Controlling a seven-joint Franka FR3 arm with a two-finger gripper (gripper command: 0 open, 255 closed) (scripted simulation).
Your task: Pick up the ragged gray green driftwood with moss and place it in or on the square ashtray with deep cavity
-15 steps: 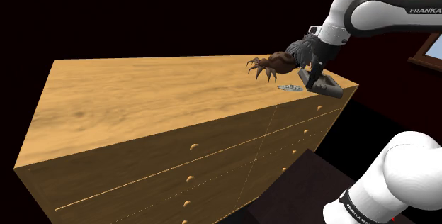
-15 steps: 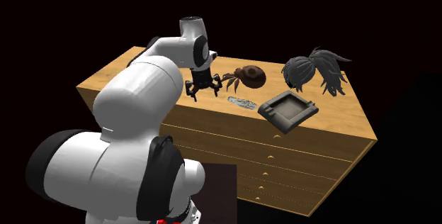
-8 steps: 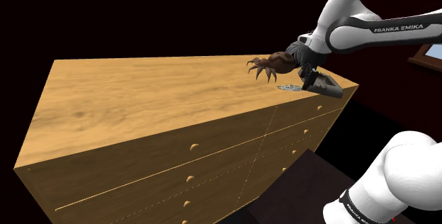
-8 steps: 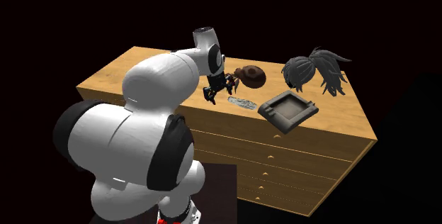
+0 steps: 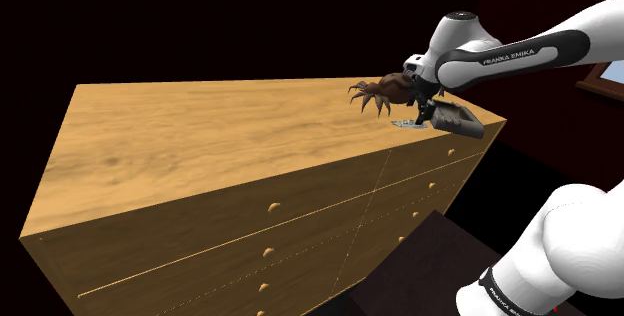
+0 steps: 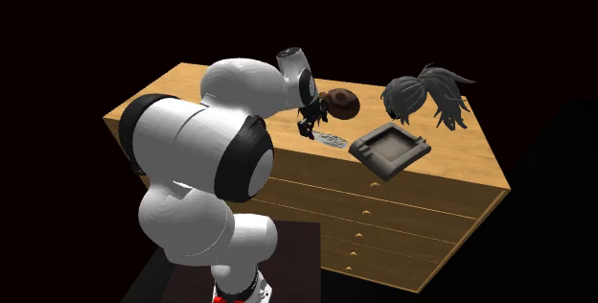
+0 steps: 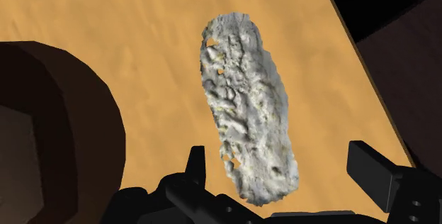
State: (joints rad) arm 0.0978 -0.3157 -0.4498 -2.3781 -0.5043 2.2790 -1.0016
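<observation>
Wrist view: one rough pale-grey driftwood piece (image 7: 248,109) lies between the black gripper's (image 7: 279,157) spread fingers, untouched; one dark square ashtray (image 6: 388,150) sits near the driftwood.

One each: driftwood (image 7: 248,109), ashtray (image 6: 369,161), crab (image 6: 340,103), tuft (image 6: 422,95), dresser (image 5: 200,144).

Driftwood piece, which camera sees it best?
The wrist view: the driftwood lies close below, its pale, bumpy length showing. The second exterior view shows a small grey strip beside the ashtray; the shoulder view, just a sliver.
</observation>
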